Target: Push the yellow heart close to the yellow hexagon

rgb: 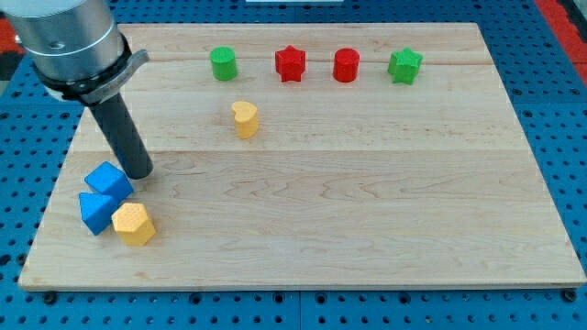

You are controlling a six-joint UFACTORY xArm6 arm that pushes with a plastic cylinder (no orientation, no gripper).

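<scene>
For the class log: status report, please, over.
My tip beside blue cube. Yellow heart far from yellow hexagon. Nothing between them.

table: pale blond wood, fine lengthwise grain, faint plank seams
surround: blue, dotted with a regular grid of dark holes
rod: matte black
arm housing: silvery grey with a dark band
heart: yellow
hexagon: yellow, slightly orange on its sides
cube: blue
second blue block: blue, shape unclear
cylinder: green
star: red
red cylinder: red
green star: green
</scene>
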